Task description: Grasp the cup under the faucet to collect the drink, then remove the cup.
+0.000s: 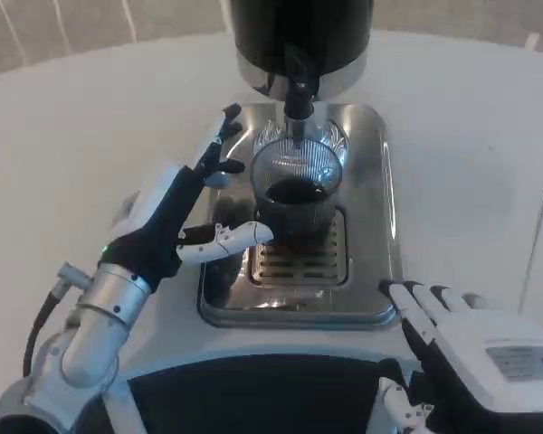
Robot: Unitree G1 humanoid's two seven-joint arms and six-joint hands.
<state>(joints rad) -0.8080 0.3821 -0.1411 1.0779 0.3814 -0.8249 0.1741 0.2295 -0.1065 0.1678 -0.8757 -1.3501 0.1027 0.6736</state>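
just white table (90, 117) under steel drip tray (380, 181), left hand (176, 221) spread beside cup (294, 194), right hand (475, 348) wide

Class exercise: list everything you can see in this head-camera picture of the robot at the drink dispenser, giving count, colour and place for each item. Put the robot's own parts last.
drink dispenser: one, black and silver, top centre, its faucet over the cup
cup: one, clear ribbed, dark drink inside, on the tray under the faucet
drip tray: one, silver with slotted grille, centre of table
table: one, white, under everything
left hand: one, white and black, fingers spread beside the cup's left side, thumb near its base
right hand: one, white and black, lower right, above the table by the tray's corner
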